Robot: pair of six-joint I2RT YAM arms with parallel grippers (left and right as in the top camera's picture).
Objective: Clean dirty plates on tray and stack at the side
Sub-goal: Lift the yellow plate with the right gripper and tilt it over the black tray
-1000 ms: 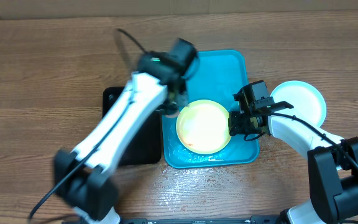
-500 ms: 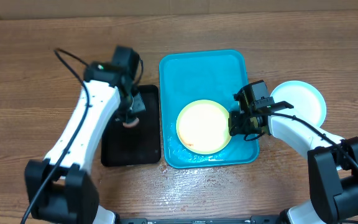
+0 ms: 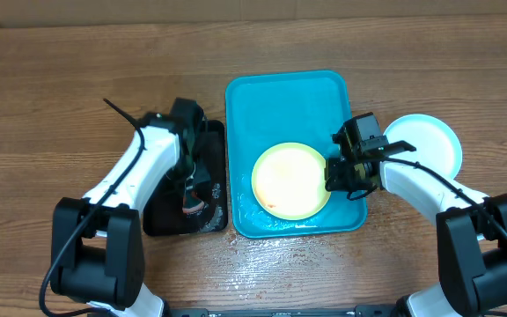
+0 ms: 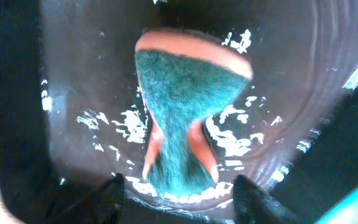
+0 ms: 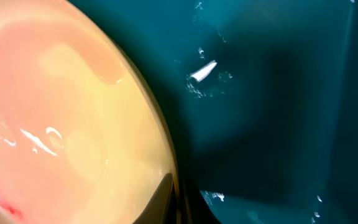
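A pale yellow-green plate [image 3: 290, 180] with a red smear near its front edge lies on the turquoise tray [image 3: 289, 101]. My right gripper [image 3: 334, 174] is shut on that plate's right rim; in the right wrist view the rim of the plate [image 5: 61, 112] runs between the two fingertips. A light blue plate with a white centre [image 3: 422, 145] sits on the table to the right. My left gripper [image 3: 192, 195] hangs open over the black tray. A green and orange sponge [image 4: 188, 106] lies free just ahead of its fingertips [image 4: 115, 185].
The small black tray [image 3: 161, 211] left of the turquoise one holds splashed water around the sponge [image 3: 193, 208]. Wet patches mark the wooden table [image 3: 60, 106] in front of the trays. A cardboard edge runs along the back.
My left arm swung from the turquoise tray over to the black tray, came down and opened, letting the sponge go there. The right arm and the yellow-green plate have not moved.
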